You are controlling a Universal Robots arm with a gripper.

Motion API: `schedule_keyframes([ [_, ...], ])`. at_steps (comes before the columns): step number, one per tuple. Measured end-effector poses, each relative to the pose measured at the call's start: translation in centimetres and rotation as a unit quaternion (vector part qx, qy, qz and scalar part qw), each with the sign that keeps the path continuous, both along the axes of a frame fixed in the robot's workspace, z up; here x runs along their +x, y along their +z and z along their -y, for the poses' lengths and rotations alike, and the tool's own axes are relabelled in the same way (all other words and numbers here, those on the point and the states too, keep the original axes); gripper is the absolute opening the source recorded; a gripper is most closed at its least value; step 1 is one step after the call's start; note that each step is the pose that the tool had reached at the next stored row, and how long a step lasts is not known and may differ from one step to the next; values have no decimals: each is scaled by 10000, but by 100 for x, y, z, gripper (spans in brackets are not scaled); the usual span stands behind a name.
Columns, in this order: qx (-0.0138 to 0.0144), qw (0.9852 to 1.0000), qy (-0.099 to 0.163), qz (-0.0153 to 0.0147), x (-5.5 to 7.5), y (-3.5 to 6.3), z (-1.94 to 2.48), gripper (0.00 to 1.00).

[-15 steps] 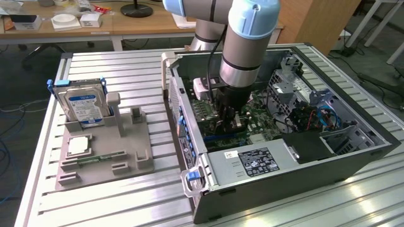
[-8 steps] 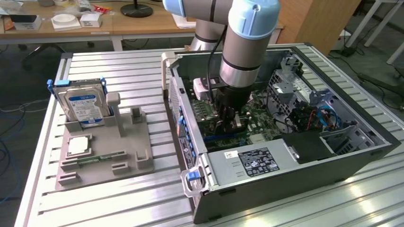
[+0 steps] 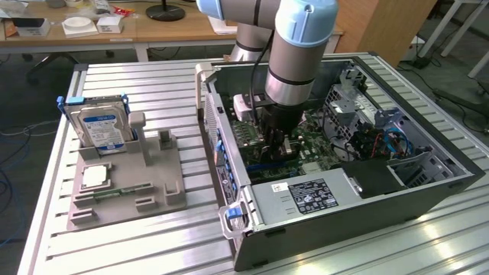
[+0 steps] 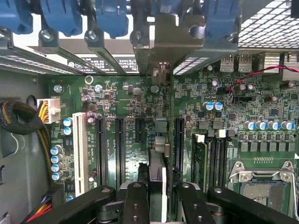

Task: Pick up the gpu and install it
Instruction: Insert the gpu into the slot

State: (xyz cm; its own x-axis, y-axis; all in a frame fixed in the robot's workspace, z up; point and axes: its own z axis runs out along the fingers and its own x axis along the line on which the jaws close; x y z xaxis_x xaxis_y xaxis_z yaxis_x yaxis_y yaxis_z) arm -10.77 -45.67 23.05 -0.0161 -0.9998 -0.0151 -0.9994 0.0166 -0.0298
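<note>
Pickup is done: my claw (image 4: pixel 160 189) clamps the graphics card (image 4: pixel 159 161) edge-on over the motherboard (image 4: pixel 117 93), seating seemingly unfinished.

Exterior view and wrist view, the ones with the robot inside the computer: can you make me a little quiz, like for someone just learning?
1. True or false: the robot arm reaches down into the open computer case.
2. Pick one: what do the jaws hold above the motherboard? A) a memory stick B) the gpu C) a cable
3. Fill in: the hard drive standing in the grey holder has a ____ label.
Key: 1 true; 2 B; 3 blue.
</note>
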Motion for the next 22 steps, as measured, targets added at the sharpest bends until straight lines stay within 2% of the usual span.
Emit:
schedule_keyframes([
  [14,-1,10000,-1,10,5,1,-2,27],
  [16,0,10000,-1,24,4,0,-2,27],
  [19,-1,10000,-1,76,-10,2,-2,27],
  [22,0,10000,0,84,-15,1,-3,27],
])
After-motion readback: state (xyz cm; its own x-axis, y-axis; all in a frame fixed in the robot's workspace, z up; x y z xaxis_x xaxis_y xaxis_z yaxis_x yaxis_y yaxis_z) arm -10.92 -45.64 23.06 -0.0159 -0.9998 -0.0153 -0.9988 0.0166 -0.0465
